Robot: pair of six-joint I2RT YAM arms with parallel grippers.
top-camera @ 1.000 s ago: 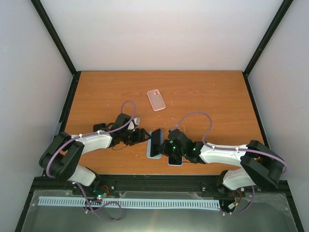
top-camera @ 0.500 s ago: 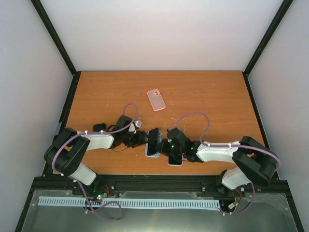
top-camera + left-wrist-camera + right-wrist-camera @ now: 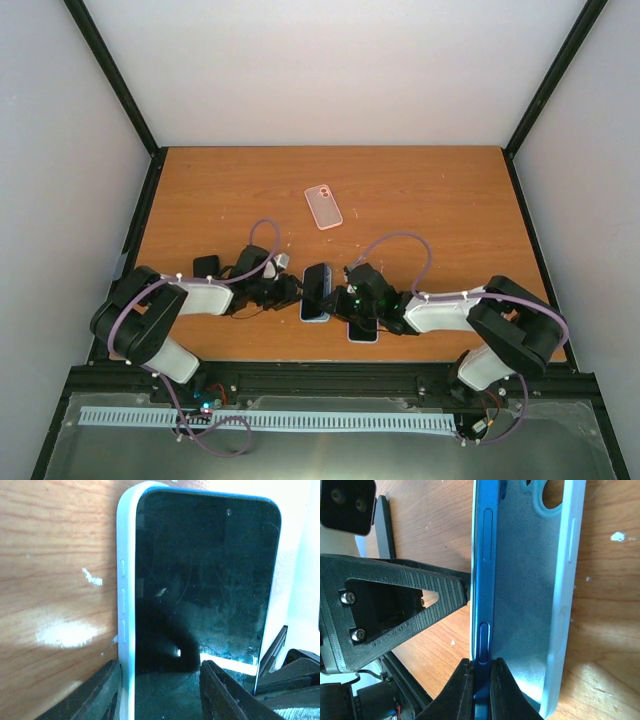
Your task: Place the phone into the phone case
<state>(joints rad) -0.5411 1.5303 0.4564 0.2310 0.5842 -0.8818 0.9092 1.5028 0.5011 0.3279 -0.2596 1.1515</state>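
A blue phone [image 3: 318, 288] with a dark screen [image 3: 200, 580] stands tilted in a light blue phone case [image 3: 535, 580] lying on the table. One long edge sits along the case's left wall [image 3: 125, 580]. The other long edge [image 3: 482, 555] is raised, and my right gripper [image 3: 481, 662] is shut on it, reaching in from the right [image 3: 340, 295]. My left gripper [image 3: 160, 665] comes from the left [image 3: 293, 291]. Its jaws stand apart: one finger [image 3: 100, 695] lies outside the case wall, the other [image 3: 225, 695] over the screen.
A second dark phone [image 3: 362, 331] lies flat just right of the case, under my right arm. A pink case [image 3: 323, 207] lies further back at mid-table. The table's near edge [image 3: 300, 362] runs close behind both grippers.
My left gripper has slid right up against the case and its jaws have narrowed. The phone and my right gripper have shifted slightly to the left.
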